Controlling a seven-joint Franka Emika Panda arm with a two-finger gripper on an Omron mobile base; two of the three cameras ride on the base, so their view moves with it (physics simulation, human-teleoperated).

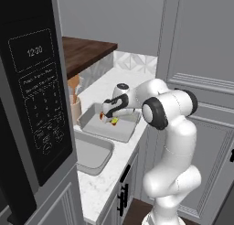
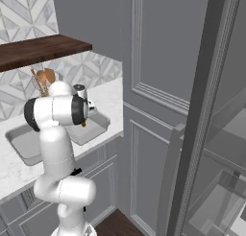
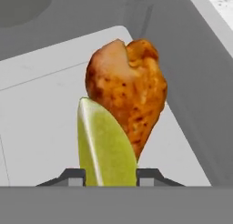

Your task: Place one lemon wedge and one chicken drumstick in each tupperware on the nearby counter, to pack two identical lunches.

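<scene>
Gripping a pale yellow-green lemon wedge point(image 3: 105, 145), smooth and rounded, between the hand point(image 3: 110, 176) fingertips, just over the shallow grey tupperware point(image 3: 41, 127) on the marble bench point(image 1: 105, 174); right behind, touching, a bulbous, mottled orange drumstick point(image 3: 129, 93).

Black microwave point(image 1: 32, 96), dark wooden shelf point(image 1: 84, 52), utensil holder with wooden spoons point(image 1: 74, 105).

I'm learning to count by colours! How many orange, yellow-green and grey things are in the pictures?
Orange: 1, the chicken drumstick
Yellow-green: 1, the lemon wedge
Grey: 2, the far tupperware and the near tupperware
Total: 4
</scene>
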